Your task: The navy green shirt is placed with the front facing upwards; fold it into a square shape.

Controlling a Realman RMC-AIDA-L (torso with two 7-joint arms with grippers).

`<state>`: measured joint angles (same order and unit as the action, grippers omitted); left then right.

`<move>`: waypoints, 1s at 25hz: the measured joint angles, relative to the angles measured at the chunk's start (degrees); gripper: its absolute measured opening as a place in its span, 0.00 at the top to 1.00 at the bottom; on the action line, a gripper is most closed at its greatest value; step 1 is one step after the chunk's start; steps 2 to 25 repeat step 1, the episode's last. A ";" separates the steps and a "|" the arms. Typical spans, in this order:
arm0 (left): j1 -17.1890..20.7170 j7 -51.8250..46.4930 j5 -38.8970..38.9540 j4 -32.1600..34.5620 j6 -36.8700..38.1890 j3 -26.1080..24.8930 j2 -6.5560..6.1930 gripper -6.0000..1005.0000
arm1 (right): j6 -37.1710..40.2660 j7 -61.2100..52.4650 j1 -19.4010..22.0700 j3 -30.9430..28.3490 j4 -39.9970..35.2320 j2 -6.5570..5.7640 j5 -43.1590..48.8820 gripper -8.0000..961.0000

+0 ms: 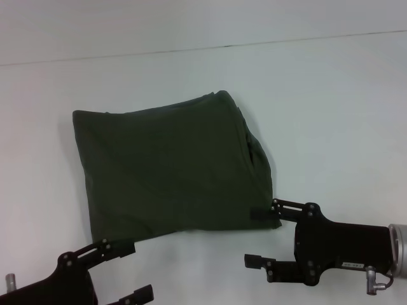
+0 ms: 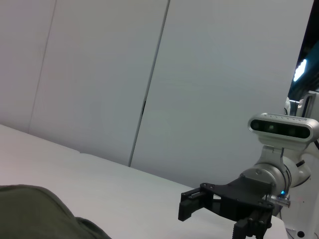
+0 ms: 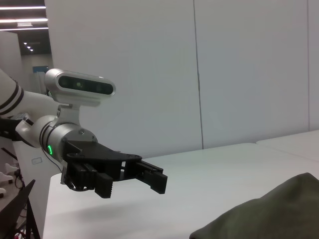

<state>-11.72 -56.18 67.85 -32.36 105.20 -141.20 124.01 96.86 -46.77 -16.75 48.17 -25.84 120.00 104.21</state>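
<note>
where the navy green shirt [image 1: 168, 168] lies folded into a rough rectangle at the middle of the white table [image 1: 331, 101], plain green side up, its right edge looks bunched and layered. the right gripper [image 1: 260, 237] sits at the shirt's near right corner, jaws spread, upper finger hovering above the cloth. the left gripper [image 1: 131, 271] hangs just off the near left corner, jaws spread, gripping nothing.
</note>
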 joint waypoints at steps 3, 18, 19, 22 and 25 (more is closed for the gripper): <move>0.01 0.00 0.04 0.02 0.04 -0.03 0.00 0.22 | -0.01 0.00 -0.06 0.00 0.01 0.02 0.01 0.17; 0.01 0.00 0.04 0.02 0.04 -0.03 0.00 0.22 | -0.01 0.00 -0.06 0.00 0.01 0.02 0.01 0.17; 0.01 0.00 0.04 0.02 0.04 -0.03 0.00 0.22 | -0.01 0.00 -0.06 0.00 0.01 0.02 0.01 0.17; 0.01 0.00 0.04 0.02 0.04 -0.03 0.00 0.22 | -0.01 0.00 -0.06 0.00 0.01 0.02 0.01 0.17; 0.01 0.00 0.04 0.02 0.04 -0.03 0.00 0.22 | -0.01 0.00 -0.06 0.00 0.01 0.02 0.01 0.17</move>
